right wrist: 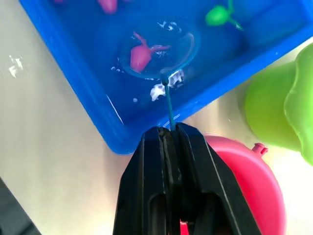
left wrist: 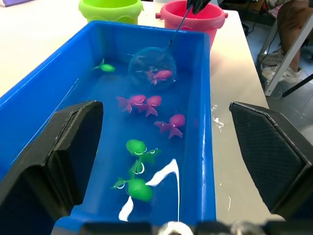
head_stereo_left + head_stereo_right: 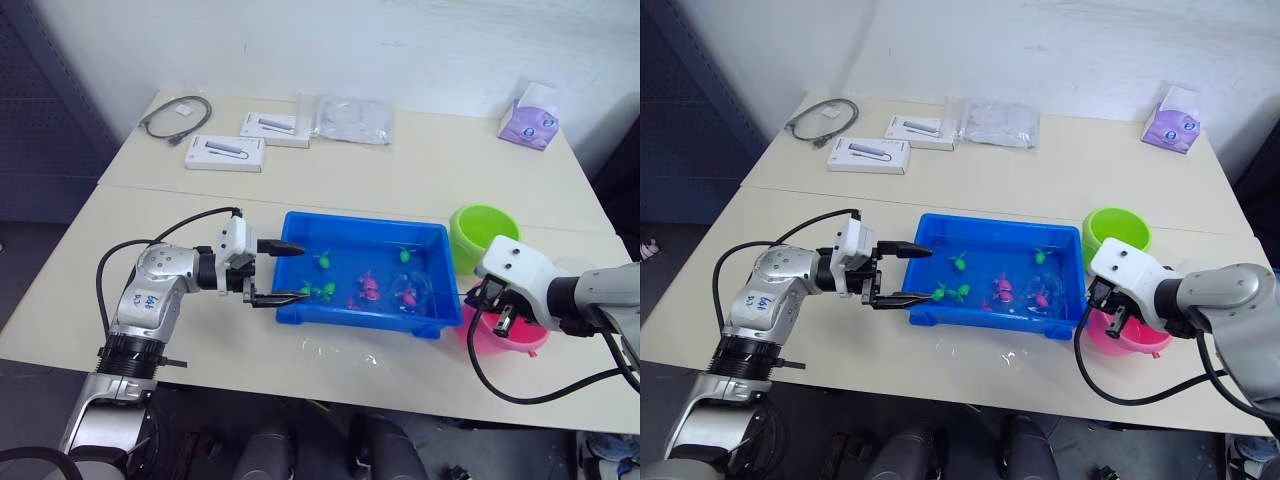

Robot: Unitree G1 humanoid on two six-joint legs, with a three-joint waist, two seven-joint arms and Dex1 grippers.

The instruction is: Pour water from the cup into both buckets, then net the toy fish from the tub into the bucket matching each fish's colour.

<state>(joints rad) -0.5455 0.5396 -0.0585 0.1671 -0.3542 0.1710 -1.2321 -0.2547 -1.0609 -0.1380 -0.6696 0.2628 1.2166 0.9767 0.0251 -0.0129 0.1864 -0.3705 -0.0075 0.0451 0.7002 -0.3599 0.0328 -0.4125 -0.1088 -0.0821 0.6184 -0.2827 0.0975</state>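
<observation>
Right gripper [image 1: 170,131], clamped on the net [image 1: 159,49] handle, partly hides the pink bucket [image 1: 244,171]; ring submerged around a pink fish [image 1: 142,54]. Left gripper [image 3: 285,272] spread empty at the tub's [image 3: 300,225] 9 o'clock end.

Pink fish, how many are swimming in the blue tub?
4 pink fish. One is inside the net, at the pink bucket end; two lie together in the middle of the tub; one sits nearer the left claw. None seem hidden.

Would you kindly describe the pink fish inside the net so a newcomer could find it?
Start at the blue tub mid-table. At its end nearest the two buckets, the net dips into the water. The pink fish lies within its ring, unlike the other pink fish, which float outside it.
</observation>
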